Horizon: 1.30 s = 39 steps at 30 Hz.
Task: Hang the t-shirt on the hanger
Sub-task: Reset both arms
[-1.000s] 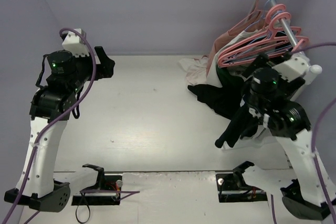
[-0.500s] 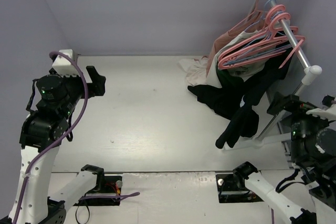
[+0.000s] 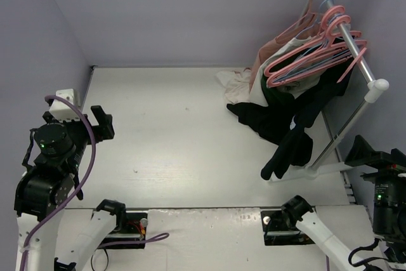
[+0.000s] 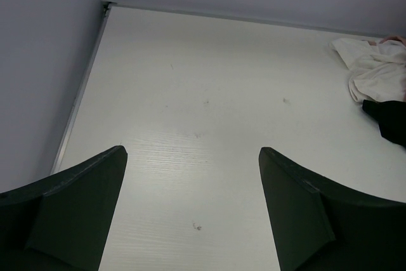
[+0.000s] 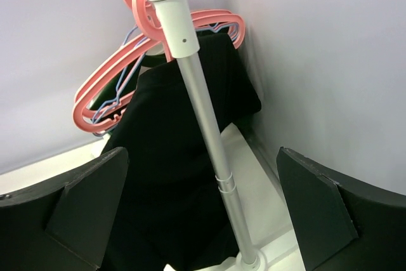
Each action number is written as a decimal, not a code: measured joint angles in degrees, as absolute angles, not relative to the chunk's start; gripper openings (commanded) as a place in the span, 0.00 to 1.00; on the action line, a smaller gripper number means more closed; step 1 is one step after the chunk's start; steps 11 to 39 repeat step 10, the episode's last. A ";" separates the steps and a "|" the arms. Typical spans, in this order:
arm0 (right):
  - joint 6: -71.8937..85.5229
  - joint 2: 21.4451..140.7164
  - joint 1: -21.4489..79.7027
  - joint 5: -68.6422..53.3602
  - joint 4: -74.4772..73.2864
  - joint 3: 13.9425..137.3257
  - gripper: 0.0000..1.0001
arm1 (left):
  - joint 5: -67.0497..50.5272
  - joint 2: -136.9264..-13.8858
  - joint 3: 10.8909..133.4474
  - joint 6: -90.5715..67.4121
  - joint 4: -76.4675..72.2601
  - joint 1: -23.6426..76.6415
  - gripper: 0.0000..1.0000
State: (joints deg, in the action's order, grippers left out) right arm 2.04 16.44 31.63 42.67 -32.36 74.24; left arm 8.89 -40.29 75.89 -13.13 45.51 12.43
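Top view. Left gripper (image 3: 103, 122) is held high over the left edge of the table (image 3: 177, 125), well apart from the clothes. From here I cannot tell how its jaws stand. Right gripper (image 3: 374, 153) is off the table's right side, near the foot of the rack (image 3: 347, 33); its jaws are not readable here either. The t-shirt (image 3: 314, 99) hangs from the near part of the rail, black, with one end drooping down to the table. Above it is a bunch of pink hangers; the hanger (image 3: 298, 70) nearest the camera lies just over the black cloth. A white cloth (image 3: 236, 84) lies crumpled on the table beside the rack.

Left wrist view. Left gripper (image 4: 191, 150) is spread wide, with nothing between its fingers and only bare table (image 4: 190, 80) below. The white cloth (image 4: 371, 71) is far off at the right. Just below it is a black cloth edge; I cannot tell which garment that is.

Right wrist view. Right gripper (image 5: 202, 150) is spread wide and holds nothing. The rack (image 5: 203, 112) pole stands beyond the fingers, untouched. The t-shirt (image 5: 171, 138) hangs behind the pole. The hanger (image 5: 222, 16) runs right along its top edge. Whether the shirt sits properly on it, I cannot tell.
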 measured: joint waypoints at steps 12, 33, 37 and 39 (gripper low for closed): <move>1.63 13.12 36.42 45.17 -32.58 75.19 1.00 | 10.22 -39.55 73.20 -15.51 48.14 12.44 0.80; 1.63 13.12 36.42 45.17 -32.58 75.19 1.00 | 10.22 -39.55 73.20 -15.51 48.14 12.44 0.80; 1.63 13.12 36.42 45.17 -32.58 75.19 1.00 | 10.22 -39.55 73.20 -15.51 48.14 12.44 0.80; 1.63 13.12 36.42 45.17 -32.58 75.19 1.00 | 10.22 -39.55 73.20 -15.51 48.14 12.44 0.80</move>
